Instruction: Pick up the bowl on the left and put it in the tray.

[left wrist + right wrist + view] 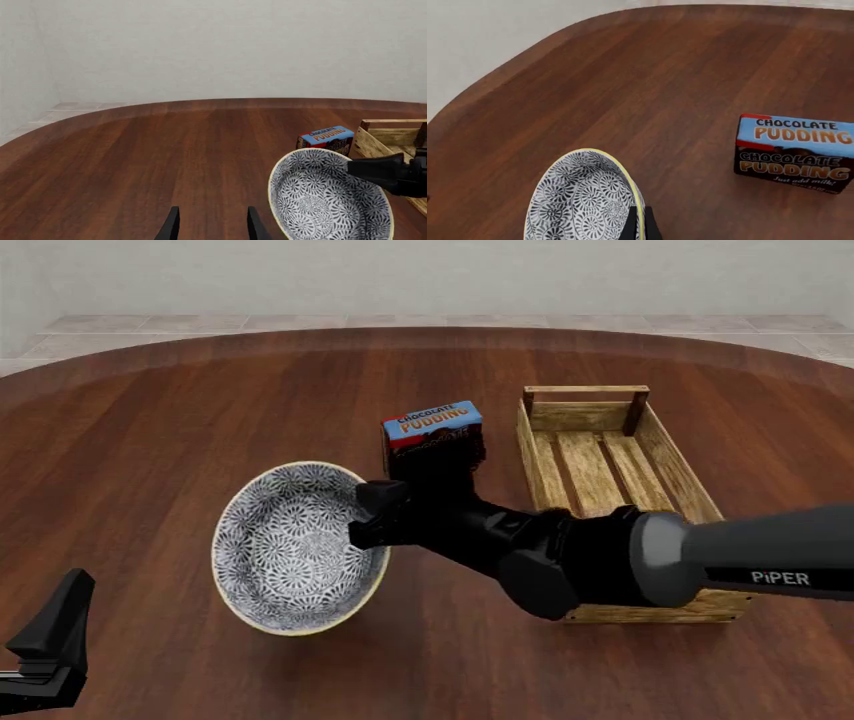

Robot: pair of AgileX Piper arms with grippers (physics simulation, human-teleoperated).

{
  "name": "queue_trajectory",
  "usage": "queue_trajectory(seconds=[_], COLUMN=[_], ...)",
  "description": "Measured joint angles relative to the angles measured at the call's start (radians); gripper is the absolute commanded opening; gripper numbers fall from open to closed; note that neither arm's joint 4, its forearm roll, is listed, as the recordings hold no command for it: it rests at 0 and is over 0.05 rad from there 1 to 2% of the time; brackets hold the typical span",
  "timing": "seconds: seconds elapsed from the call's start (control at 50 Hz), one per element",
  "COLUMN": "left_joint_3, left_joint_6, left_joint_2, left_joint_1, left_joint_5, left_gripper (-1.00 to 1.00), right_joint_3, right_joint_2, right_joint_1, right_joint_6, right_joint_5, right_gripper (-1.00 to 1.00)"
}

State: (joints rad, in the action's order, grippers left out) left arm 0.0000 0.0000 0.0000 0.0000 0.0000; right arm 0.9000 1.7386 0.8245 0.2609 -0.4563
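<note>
Bowl: the bowl (296, 545) sits toward the left-centre of the tabletop (200, 420), tipped up so its patterned inside faces the front camera; its far-right rim is the pinched part. A shadow lies under it, but whether its lower edge touches the wood cannot be told.
Bowl look: white with dense dark-blue floral print inside and out, pale yellowish rim, clear in the right wrist view (584, 200) and the left wrist view (330, 200).
Right tool: the right tool (370, 512) is pinching the bowl's rim at about 2 o'clock on the bowl, one finger on each side of the wall; the right wrist view shows the fingers (627, 226) pressed on the rim.
Tray: the tray (667, 475), a light-wood slatted crate, lies at 3 o'clock from the bowl, apart from it, long axis running away from the camera; the right arm crosses its near end.
Pudding box: the chocolate pudding box (433, 430) stands at 1 o'clock from the bowl, just left of the tray's far end.
Left tool: the left tool (211, 226) hangs at 7 o'clock from the bowl, well apart, fingers spread with nothing between them.
</note>
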Motion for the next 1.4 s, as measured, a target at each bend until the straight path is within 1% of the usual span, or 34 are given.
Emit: queue_trajectory(seconds=[0.44,1.12,1.18,1.4], left_joint_3=[0.0,0.0,0.0,0.0], left_joint_6=[0.0,0.0,0.0,0.0], left_joint_2=[0.0,0.0,0.0,0.0], left_joint_1=[0.0,0.0,0.0,0.0], left_joint_5=[0.0,0.0,0.0,0.0], left_gripper=[1.0,1.0,1.0,1.0], right_joint_3=[-0.04,-0.049,-0.051,-0.06], right_joint_2=[-0.121,-0.248,-0.262,-0.328], right_joint_1=[0.001,-0.002,-0.001,0.002], right_joint_6=[-0.012,-0.058,-0.055,-0.009], right_joint_5=[0.02,0.069,0.074,0.087], right_gripper=[-1.0,-1.0,-1.0,-1.0])
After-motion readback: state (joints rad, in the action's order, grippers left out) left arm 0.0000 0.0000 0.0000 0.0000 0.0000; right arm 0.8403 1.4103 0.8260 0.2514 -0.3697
